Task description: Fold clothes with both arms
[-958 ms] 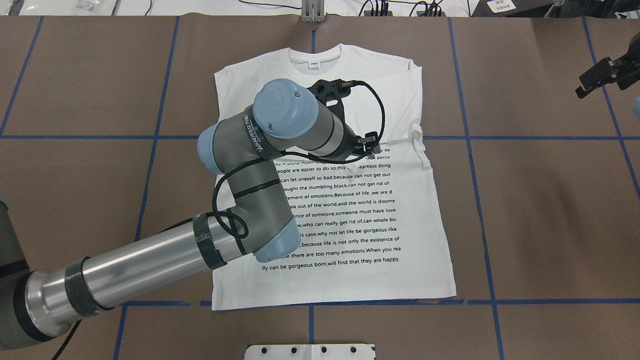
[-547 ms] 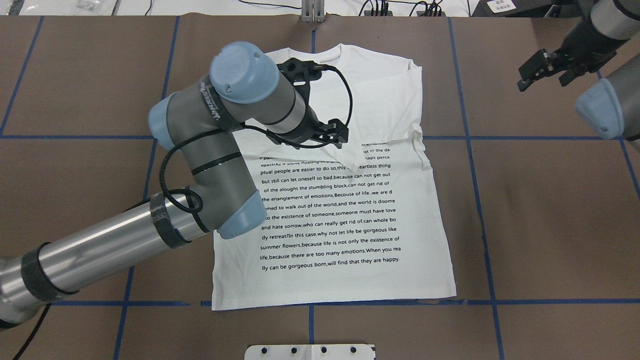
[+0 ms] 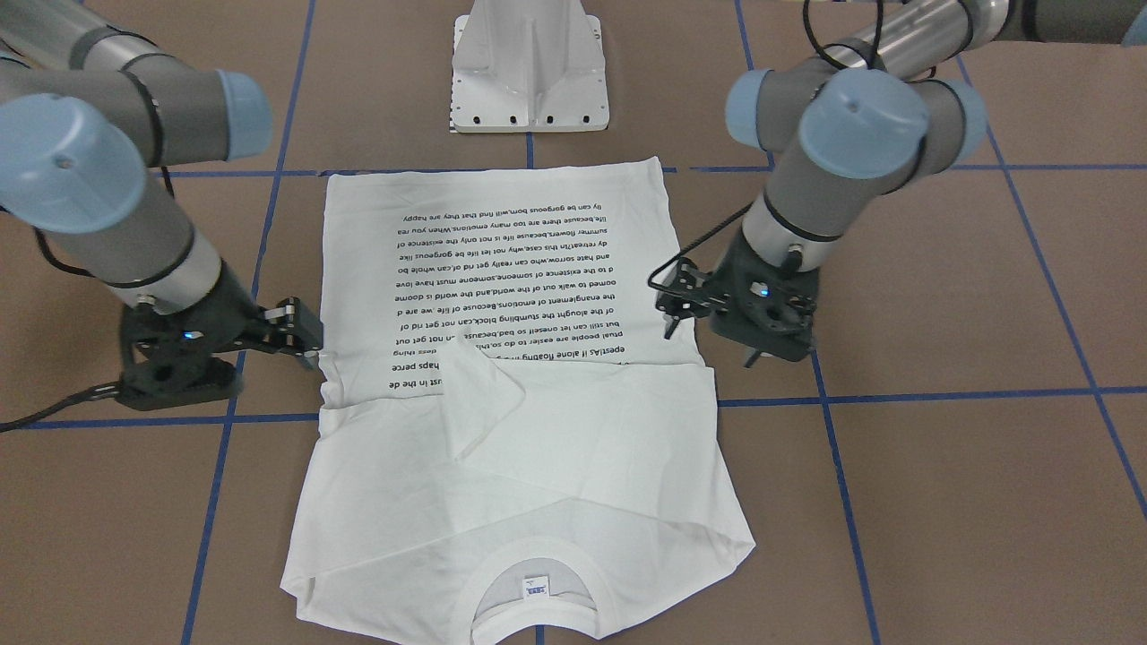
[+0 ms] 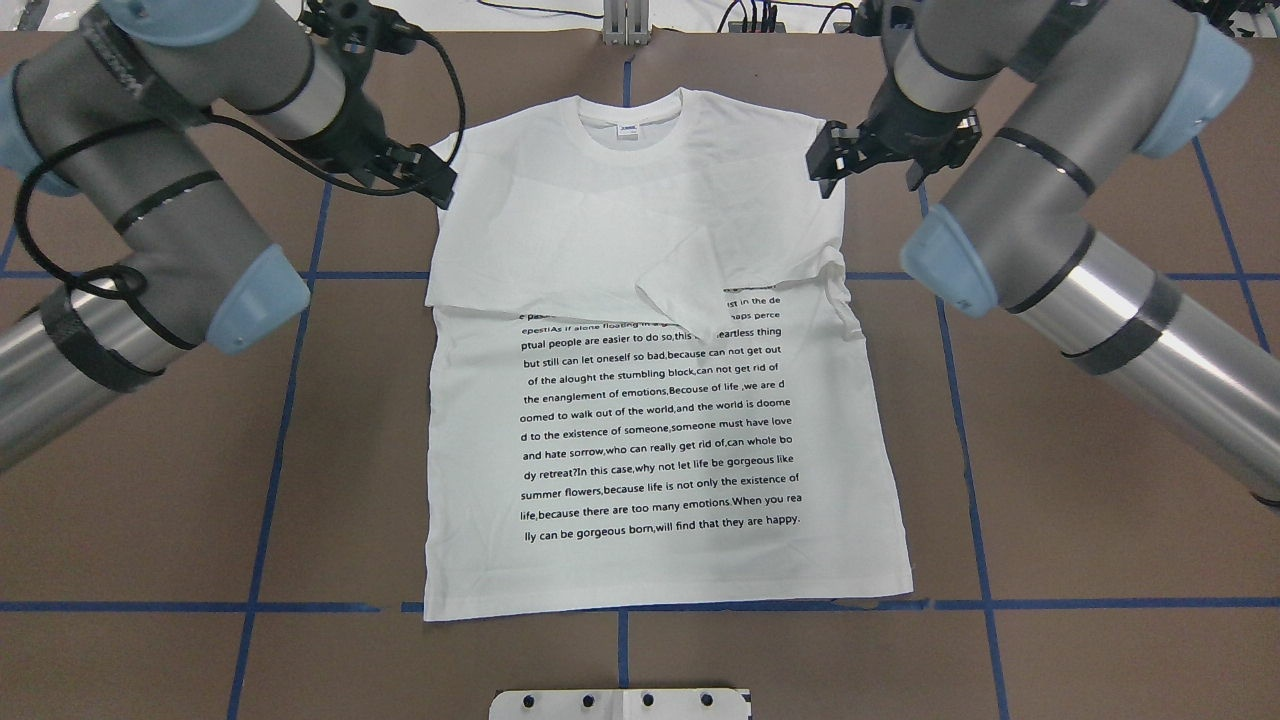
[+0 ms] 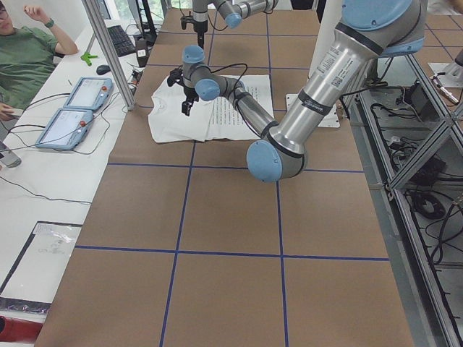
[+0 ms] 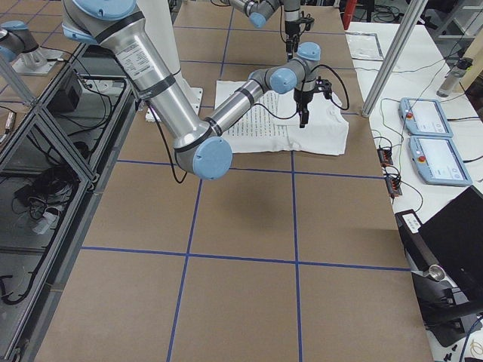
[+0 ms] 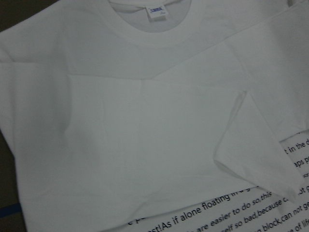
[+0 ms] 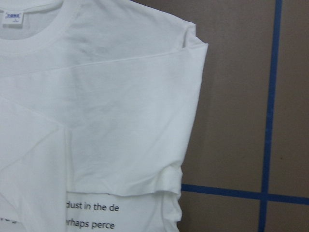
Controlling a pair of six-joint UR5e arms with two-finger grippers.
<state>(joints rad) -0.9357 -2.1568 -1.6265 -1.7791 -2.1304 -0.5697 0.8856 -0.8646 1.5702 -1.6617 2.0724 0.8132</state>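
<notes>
The white T-shirt point(image 4: 660, 440) lies flat on the brown table, printed text up, collar point(image 4: 630, 115) at the far side. Both sleeves are folded in across the chest point(image 3: 502, 421). My left gripper point(image 4: 405, 165) hovers open and empty at the shirt's left shoulder corner. My right gripper point(image 4: 868, 170) hovers open and empty at the right shoulder corner. Both also show in the front-facing view, the left gripper point(image 3: 708, 336) and the right gripper point(image 3: 219, 349), raised above the cloth. The wrist views show only the shirt point(image 7: 145, 145), the table beside it and no fingers.
The white pedestal base point(image 4: 620, 703) stands at the near table edge, just behind the shirt's hem. Blue tape lines point(image 4: 960, 420) grid the brown table. Two teach pendants point(image 5: 72, 108) lie on the white bench beyond the far edge, where a person point(image 5: 25, 50) sits.
My left arm has lifted off the shirt's middle and swung to its left shoulder. My right arm has come in from the right edge to the right shoulder. The shirt lies as before.
</notes>
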